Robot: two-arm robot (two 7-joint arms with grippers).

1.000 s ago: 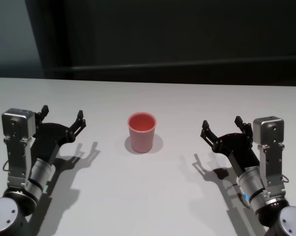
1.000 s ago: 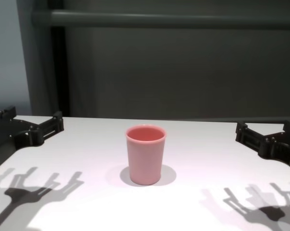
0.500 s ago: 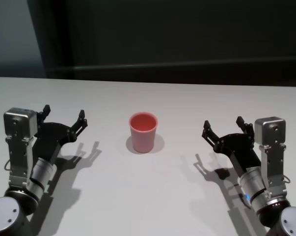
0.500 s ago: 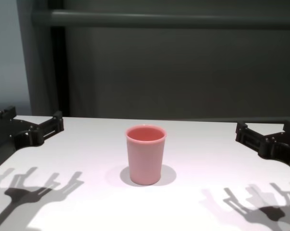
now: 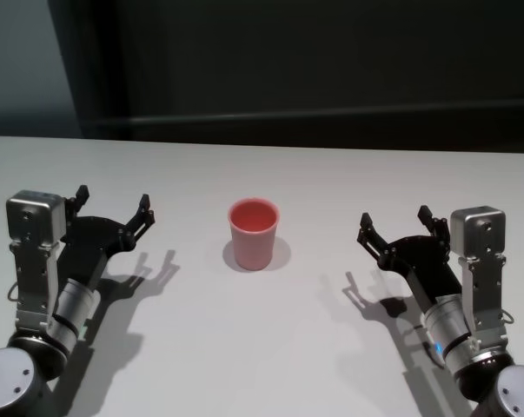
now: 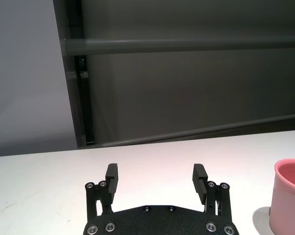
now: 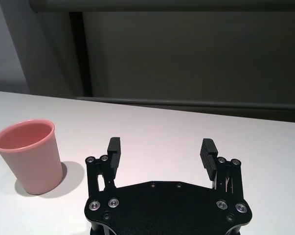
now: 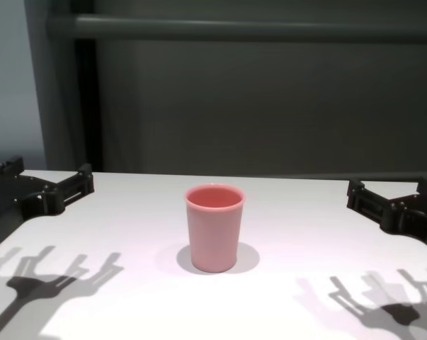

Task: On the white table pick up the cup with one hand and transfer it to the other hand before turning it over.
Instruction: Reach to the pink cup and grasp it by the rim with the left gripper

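The pink cup (image 5: 253, 234) stands upright, mouth up, in the middle of the white table (image 5: 262, 356). My left gripper (image 5: 112, 200) hovers over the table to the cup's left, open and holding nothing. My right gripper (image 5: 394, 217) mirrors it on the cup's right, also open and holding nothing. Both are well apart from the cup. In the left wrist view, the cup (image 6: 289, 196) lies off to one side of the open left gripper (image 6: 156, 171). The right wrist view shows the cup (image 7: 31, 156) beside the open right gripper (image 7: 161, 144). The chest view has the cup (image 8: 213, 227) centred between both grippers.
A dark wall with a horizontal rail (image 8: 241, 28) runs behind the table's far edge. Bare white tabletop (image 8: 312, 234) surrounds the cup on all sides. Gripper shadows (image 8: 50, 276) fall on the near table.
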